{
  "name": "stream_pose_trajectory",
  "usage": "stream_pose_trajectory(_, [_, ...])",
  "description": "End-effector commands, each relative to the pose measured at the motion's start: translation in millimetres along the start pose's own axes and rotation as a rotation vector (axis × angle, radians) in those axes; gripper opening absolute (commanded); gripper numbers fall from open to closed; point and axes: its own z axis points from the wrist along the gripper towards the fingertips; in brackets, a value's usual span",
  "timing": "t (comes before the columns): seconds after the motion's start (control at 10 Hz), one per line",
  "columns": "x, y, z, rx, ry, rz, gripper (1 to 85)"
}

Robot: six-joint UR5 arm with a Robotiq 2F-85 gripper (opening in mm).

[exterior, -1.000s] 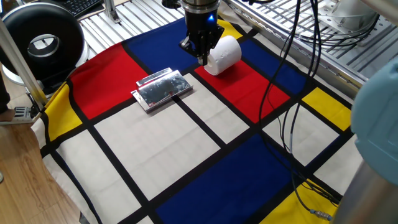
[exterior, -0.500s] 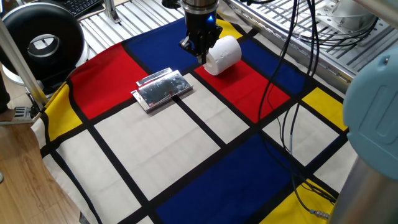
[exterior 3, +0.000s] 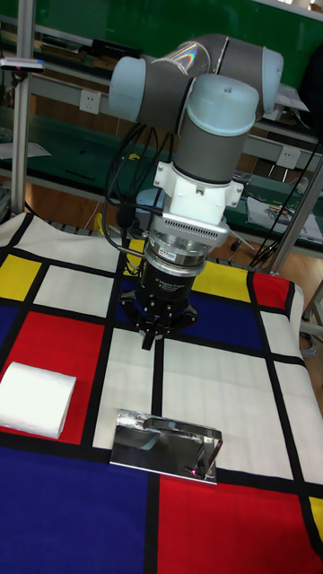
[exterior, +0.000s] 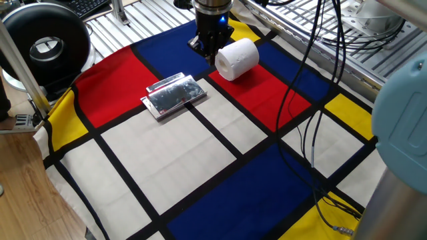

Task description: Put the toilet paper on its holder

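The toilet paper [exterior: 238, 57] is a white roll lying on its side on the red square of the cloth; it also shows at the left edge of the tall fixed view [exterior 3: 34, 399]. The holder [exterior: 173, 95], a shiny silver plate, lies flat left of the roll [exterior 3: 166, 444]. My gripper [exterior: 209, 52] hangs just left of the roll, above the cloth. Its fingers meet in one tip [exterior 3: 148, 339], shut with nothing between them. The roll and the plate lie apart from each other.
A big black round device [exterior: 45, 45] stands at the back left. Black cables [exterior: 300, 100] hang and trail over the right side of the chequered cloth. Metal slatted surfaces [exterior: 373, 47] border the back right. The table's front left edge [exterior: 67, 200] drops to a wooden floor.
The gripper has shifted left, away from the roll's end face. The roll and the silver plate stay where they were.
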Motion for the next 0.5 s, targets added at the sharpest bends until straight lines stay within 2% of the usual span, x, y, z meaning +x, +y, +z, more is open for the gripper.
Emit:
stream_pose_trajectory(0.0, [-0.3, 2.9, -1.2, -0.014, -0.001, -0.002, 1.3])
stream_pose_trajectory(0.2, [0.3, -1.3, -3.5, -0.011, 0.013, -0.024, 1.3])
stream_pose_trajectory(0.4, [-15.8, -6.8, -11.2, -0.028, 0.037, -0.049, 1.3])
